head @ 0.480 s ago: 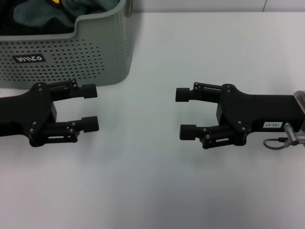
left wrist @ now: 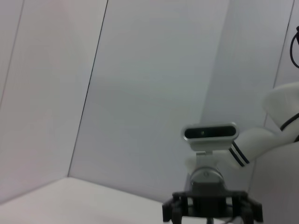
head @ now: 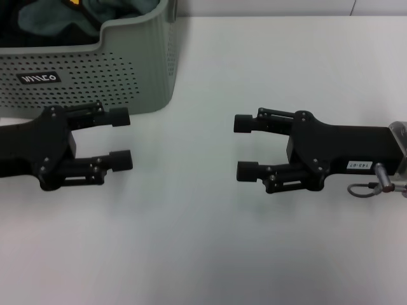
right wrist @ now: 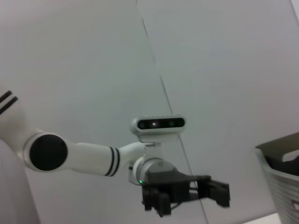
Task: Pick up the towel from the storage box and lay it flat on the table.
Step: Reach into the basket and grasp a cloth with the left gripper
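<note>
Both claws have shifted slightly since half a second ago: the left claw (head: 121,138) has edged up toward the storage box, and the right claw (head: 245,147) has slid a little toward the left, its cable loop moving along with it.

Head view: one storage box (head: 95,76), pale grey-green with perforated sides and a small black label (head: 39,78) with white letters, stands at the far left of the white table (head: 210,241). One towel (head: 95,16) lies crumpled inside it, showing mostly its dark grey-green face, with a small patch of yellow at the top edge; black fabric (head: 38,35) lies beside it in the box. Two claws hover over the table, facing each other, well apart. The left claw is just in front of the box wall, its fingers spread and holding nothing. The right claw is likewise spread and empty.

Left wrist view: the right claw (left wrist: 212,212) shows farther off, under its wrist camera (left wrist: 209,133), against grey wall panels.

Right wrist view: the left claw (right wrist: 219,193) shows farther off with its white arm; a corner of the storage box (right wrist: 280,172) sits at the edge.
</note>
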Controlling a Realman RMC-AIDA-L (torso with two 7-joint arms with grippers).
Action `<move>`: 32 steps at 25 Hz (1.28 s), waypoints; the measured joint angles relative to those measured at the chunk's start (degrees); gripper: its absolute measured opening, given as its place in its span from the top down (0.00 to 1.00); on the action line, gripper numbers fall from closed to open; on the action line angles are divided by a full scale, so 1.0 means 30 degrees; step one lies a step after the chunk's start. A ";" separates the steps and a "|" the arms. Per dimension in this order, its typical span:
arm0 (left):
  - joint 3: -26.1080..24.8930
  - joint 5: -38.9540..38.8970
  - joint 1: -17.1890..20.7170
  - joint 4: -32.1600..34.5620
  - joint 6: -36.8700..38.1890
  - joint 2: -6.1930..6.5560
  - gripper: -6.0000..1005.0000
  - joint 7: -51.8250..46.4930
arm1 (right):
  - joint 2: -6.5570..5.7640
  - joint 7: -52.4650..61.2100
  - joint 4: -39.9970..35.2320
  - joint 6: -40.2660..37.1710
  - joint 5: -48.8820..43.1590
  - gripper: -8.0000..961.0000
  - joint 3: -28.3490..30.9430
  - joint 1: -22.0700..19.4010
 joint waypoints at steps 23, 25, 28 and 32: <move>-0.3125 0.6020 -0.2081 1.8011 -1.2697 -0.3625 0.24 -1.3137 | -0.0120 -0.2075 0.0145 0.2607 -0.0004 0.09 0.4391 -0.2880; -0.2210 0.9127 -0.3026 1.7924 -1.4444 -0.3632 0.24 -1.5101 | -0.0118 -0.2080 0.0170 0.2576 0.0004 0.09 0.4487 -0.2999; -0.0128 1.5126 -0.4426 1.7254 -1.6531 -0.3635 0.24 -1.8105 | -0.0018 -0.2137 0.0170 0.2638 0.0009 0.09 0.4493 -0.3071; 0.0698 1.7615 -0.5428 1.5884 -1.7330 -0.3640 0.24 -1.9198 | 0.0098 -0.2368 0.0168 0.2856 0.0035 0.09 0.4498 -0.3275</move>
